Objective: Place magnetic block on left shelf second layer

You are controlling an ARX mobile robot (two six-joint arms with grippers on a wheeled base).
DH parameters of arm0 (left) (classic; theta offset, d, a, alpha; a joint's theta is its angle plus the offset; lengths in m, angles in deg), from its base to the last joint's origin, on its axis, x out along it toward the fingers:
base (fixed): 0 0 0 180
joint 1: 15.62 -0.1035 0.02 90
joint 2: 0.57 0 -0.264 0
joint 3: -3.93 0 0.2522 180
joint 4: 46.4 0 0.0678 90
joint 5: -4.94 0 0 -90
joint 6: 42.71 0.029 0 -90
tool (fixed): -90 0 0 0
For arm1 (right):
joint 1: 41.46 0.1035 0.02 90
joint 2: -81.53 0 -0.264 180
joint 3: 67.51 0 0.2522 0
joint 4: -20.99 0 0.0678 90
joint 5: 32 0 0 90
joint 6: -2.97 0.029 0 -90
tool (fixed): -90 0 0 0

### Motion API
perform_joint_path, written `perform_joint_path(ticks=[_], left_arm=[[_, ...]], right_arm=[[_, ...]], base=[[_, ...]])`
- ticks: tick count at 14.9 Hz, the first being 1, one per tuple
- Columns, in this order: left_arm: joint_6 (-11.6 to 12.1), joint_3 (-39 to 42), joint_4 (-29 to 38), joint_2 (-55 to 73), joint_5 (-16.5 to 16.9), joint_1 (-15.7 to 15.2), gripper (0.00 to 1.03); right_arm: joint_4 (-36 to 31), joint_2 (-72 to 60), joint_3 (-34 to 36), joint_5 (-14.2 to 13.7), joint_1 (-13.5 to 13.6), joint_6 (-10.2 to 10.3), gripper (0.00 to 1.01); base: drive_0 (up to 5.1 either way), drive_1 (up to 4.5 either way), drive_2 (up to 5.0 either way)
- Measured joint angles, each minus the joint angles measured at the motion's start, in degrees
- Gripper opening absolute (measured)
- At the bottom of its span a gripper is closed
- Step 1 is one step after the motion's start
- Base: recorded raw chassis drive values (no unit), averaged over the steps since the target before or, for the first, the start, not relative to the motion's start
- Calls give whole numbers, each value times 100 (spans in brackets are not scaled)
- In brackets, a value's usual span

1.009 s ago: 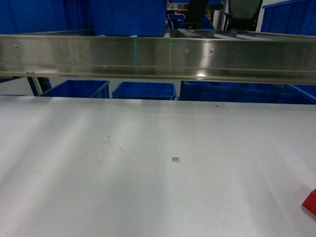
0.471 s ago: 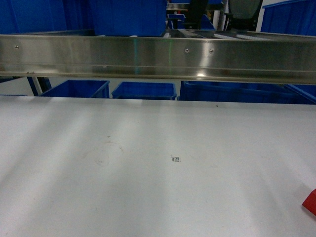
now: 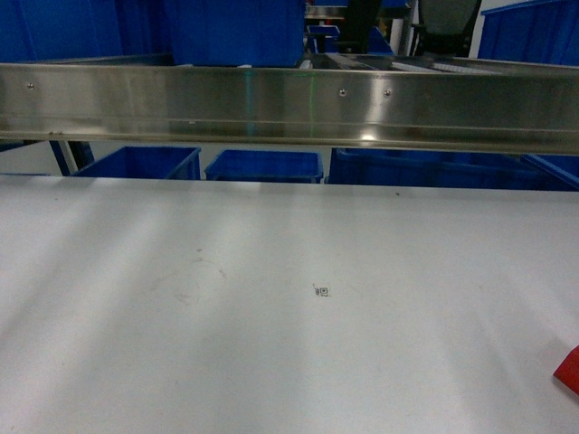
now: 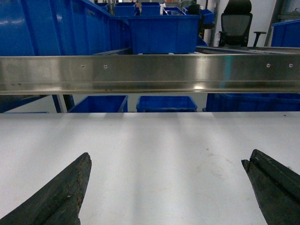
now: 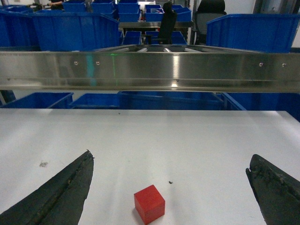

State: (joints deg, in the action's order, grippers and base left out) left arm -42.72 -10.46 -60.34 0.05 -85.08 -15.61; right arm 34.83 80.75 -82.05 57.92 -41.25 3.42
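The small matte red magnetic block (image 5: pixel 149 203) sits alone on the flat white counter (image 5: pixel 187 140), one corner turned toward the right wrist camera. In the head view only a red sliver of it (image 3: pixel 569 370) shows at the right edge, low down. It is the only block in sight.

The right end effector (image 5: pixel 171 192) is spread wide, its two dark fingers (image 5: pixel 61 192) at either side of the view; the block lies on the counter between them, touching neither. The left end effector (image 4: pixel 168 187) is likewise spread wide, with only bare white counter showing between its two dark fingers (image 4: pixel 58 194). Neither holds anything.

Beyond the counter's far edge runs a long, brushed stainless-steel rail (image 3: pixel 289 107) with small screw heads, spanning all three views. Under it, in the head view, three blue plastic crates (image 3: pixel 263 166) stand side by side. Above the rail, more blue crates rest on a steel rack, and white roller tracks (image 5: pixel 154 48) run back from it. Two black office chairs (image 5: pixel 210 6) stand in the far background.
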Motion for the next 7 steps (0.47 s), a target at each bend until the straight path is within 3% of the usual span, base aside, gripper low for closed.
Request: perform_joint_path(ticks=[1, 2, 4, 5, 7], left_arm=[[0, 0, 0, 0, 0, 0, 98], [0, 0, 2, 0, 2, 0, 98], [0, 0, 2, 0, -2, 0, 98], [0, 0, 0, 0, 0, 0, 98], [0, 0, 0, 0, 0, 0, 98]], right_arm=[[-588, -688, -20, -168, 271, 243, 98], [-1427, -1993, -168, -109, 387, 404, 98], [-3167, -4662, -940, -76, 199, 507, 98], [-3860, -5995, -1530, -234, 197, 503, 98], [-3974, -8238, -2463, -192, 166, 444, 98]], base=[[0, 0, 0], [0, 0, 0], [0, 0, 0], [0, 0, 0], [0, 0, 0]])
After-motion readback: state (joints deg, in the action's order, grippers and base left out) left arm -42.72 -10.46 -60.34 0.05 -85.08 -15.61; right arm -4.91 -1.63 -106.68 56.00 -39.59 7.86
